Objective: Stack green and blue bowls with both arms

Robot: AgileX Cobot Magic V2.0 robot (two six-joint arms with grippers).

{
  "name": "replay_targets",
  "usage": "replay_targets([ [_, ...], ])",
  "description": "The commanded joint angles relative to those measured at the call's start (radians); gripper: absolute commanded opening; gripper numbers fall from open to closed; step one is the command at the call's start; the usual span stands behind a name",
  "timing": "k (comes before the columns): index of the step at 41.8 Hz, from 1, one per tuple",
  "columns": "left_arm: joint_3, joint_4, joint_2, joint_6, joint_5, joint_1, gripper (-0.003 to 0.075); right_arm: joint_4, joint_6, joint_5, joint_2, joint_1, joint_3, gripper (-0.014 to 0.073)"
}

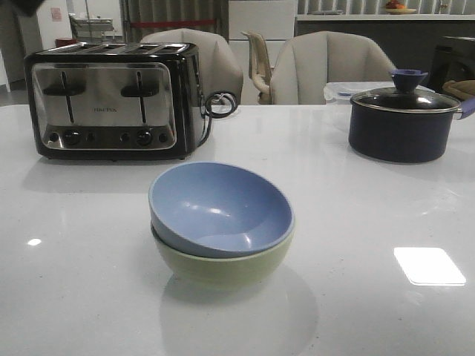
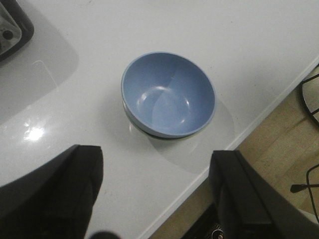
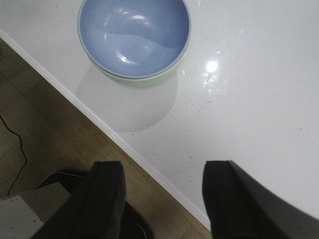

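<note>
1. A glossy, round, dusty periwinkle-blue bowl (image 1: 220, 208) sits nested inside a matte, round, pale sage-green bowl (image 1: 223, 263) of the same size, near the front edge of a glossy white tabletop (image 1: 356, 297). The stack already looks made.
2. The blue bowl rests tilted rather than level: in the front view its rim is higher at the left and dips toward the right and toward the camera, so its mouth faces up and slightly forward.
3. The green bowl stands upright, mouth up. Both bowls are round, so neither has a long axis; only the vertical axis matters.
4. The bowls look light, stiff and smooth, probably plastic or melamine, though the material cannot be confirmed from these views. A smooth, thin rim may slip in a pinch.
5. The best hold is likely the rim, one finger inside and one outside, at the raised left side where the blue rim stands clear of the green.
6. The left hand (image 2: 155, 194) hovers near the stack, fingers spread apart, grasping nothing.
7. The right hand (image 3: 163, 199) hangs over the tabletop edge, also spread wide and empty.
8. A black and chrome four-slot toaster (image 1: 115, 100) and a dark navy lidded pot (image 1: 402, 122) stand well behind the bowls.
</note>
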Motion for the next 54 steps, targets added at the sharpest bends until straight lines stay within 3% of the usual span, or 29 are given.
replay_targets([
  [1,0.034,-0.013,-0.094,-0.001,-0.065,-0.007,0.0508,0.006,-0.005,-0.057,-0.008,-0.003,-0.026,0.0465],
  [17,0.185,0.035,-0.299,-0.001,-0.063,-0.007,0.0508,0.001,-0.005,-0.06,-0.005,-0.003,-0.026,0.0465],
  [25,0.185,0.205,-0.299,-0.179,-0.078,-0.007,0.0508,-0.037,0.005,-0.093,-0.005,-0.004,-0.026,0.0465],
  [31,0.185,0.22,-0.299,-0.19,-0.084,-0.007,0.0508,-0.037,0.005,-0.099,-0.005,-0.004,-0.026,0.0465],
  [36,0.185,0.22,-0.299,-0.19,-0.086,-0.007,0.0502,-0.037,0.005,-0.099,-0.005,-0.004,-0.026,0.0378],
  [41,0.185,0.22,-0.299,-0.19,-0.086,-0.007,0.0405,-0.037,0.005,-0.099,-0.005,-0.004,-0.026,0.0176],
  [46,0.185,0.22,-0.299,-0.19,-0.086,-0.007,0.0272,-0.037,0.005,-0.099,-0.005,-0.004,-0.026,0.0041],
  [54,0.185,0.216,-0.299,-0.19,-0.086,-0.007,0.0103,-0.037,0.005,-0.106,-0.005,-0.004,-0.026,0.0036],
])
